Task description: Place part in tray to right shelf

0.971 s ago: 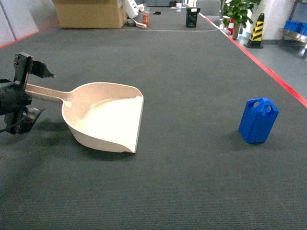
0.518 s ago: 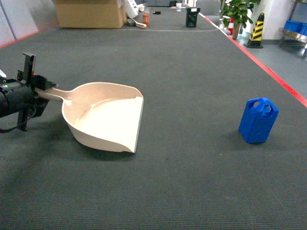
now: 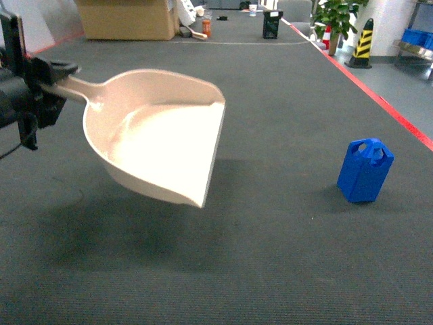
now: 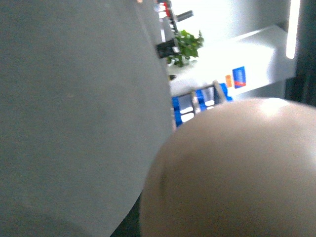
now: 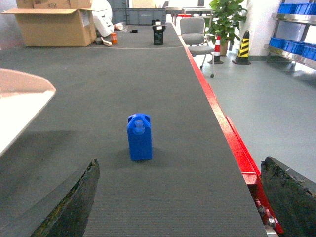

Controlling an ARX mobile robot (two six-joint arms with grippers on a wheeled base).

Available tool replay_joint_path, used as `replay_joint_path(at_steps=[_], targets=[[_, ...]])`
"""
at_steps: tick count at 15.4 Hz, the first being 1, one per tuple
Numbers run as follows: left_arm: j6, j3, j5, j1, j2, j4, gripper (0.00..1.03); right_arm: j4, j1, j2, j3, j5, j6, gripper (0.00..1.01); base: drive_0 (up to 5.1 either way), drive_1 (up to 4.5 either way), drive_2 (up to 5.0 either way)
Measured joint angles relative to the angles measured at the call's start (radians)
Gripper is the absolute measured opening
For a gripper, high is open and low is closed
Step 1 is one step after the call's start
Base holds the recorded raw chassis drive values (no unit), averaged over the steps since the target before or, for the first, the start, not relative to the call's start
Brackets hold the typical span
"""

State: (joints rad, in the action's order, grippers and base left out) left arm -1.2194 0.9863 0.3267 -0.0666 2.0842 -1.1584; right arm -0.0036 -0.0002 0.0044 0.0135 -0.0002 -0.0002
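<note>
At 9 o'clock in the head view the left gripper [image 3: 42, 84] is clamped on the handle of the tray [image 3: 162, 139], its black fingers closed around the thin beige stem. The tray is held off the dark mat [image 3: 270, 257], tilted with its wide lip toward 4 o'clock, and a soft shadow lies on the mat beneath it. The left wrist view is filled mostly by the tray's rounded beige back [image 4: 232, 173] at 5 o'clock, with grey floor to the left and blurred blue crates [image 4: 197, 103] and a plant [image 4: 185, 44] near 12 o'clock. The part [image 3: 365, 170] stands upright on the mat at 3 o'clock in the head view, well apart from the tray, its handle holes on top. A red stripe [image 3: 379, 98] runs along the mat's right edge. Far off sit a cardboard box [image 3: 127, 19] at 11 o'clock, a small black bin [image 3: 272, 24] near 1 o'clock and a striped cone [image 3: 363, 43] near 2 o'clock. In the right wrist view the part [image 5: 140, 137] sits centred, the tray's lip [image 5: 22, 106] enters at 9 o'clock, and the right gripper [image 5: 180, 197] has its jaws spread wide, one dark finger [image 5: 69, 207] at 7 o'clock and the other at 5 o'clock, holding nothing.
</note>
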Motion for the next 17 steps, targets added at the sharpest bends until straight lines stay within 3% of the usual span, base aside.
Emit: replay_joint_path(at_steps=[2,6,9,11,12,13,14,15,17], targets=[[-0.034,-0.071,0.014,0.047,-0.105,-0.085,0.17,0.0,0.0,0.0,0.0,0.0,0.0,0.98,0.0,0.0,0.0],[-0.082,-0.199,0.018,0.132,-0.196,-0.122,0.17,0.0,0.0,0.0,0.0,0.0,0.0,0.98,0.0,0.0,0.0],[-0.072,-0.211,0.003,0.172,-0.21,-0.122,0.17,0.0,0.0,0.0,0.0,0.0,0.0,0.98,0.0,0.0,0.0],[-0.064,-0.211,-0.002,0.169,-0.217,-0.122,0.17,-0.013,0.002,0.003,0.001,0.01,0.001,0.98,0.0,0.0,0.0],[-0.064,-0.211,-0.002,0.169,-0.217,-0.122,0.17,-0.142,0.036,0.067,0.048,0.119,0.008,0.98,0.0,0.0,0.0],[-0.063,-0.212,-0.009,0.164,-0.217,-0.121,0.17,-0.175,0.0,0.232,0.097,0.189,0.008,0.98,0.0,0.0,0.0],[-0.063,-0.212,-0.004,0.165,-0.219,-0.124,0.17,-0.093,-0.114,0.38,0.124,0.169,-0.001,0.98,0.0,0.0,0.0],[-0.062,-0.212,-0.007,0.165,-0.219,-0.123,0.17,-0.013,-0.176,0.502,0.154,0.115,-0.015,0.98,0.0,0.0,0.0],[-0.062,-0.212,-0.006,0.166,-0.219,-0.124,0.16,0.161,-0.159,0.763,0.23,0.023,-0.029,0.98,0.0,0.0,0.0]])
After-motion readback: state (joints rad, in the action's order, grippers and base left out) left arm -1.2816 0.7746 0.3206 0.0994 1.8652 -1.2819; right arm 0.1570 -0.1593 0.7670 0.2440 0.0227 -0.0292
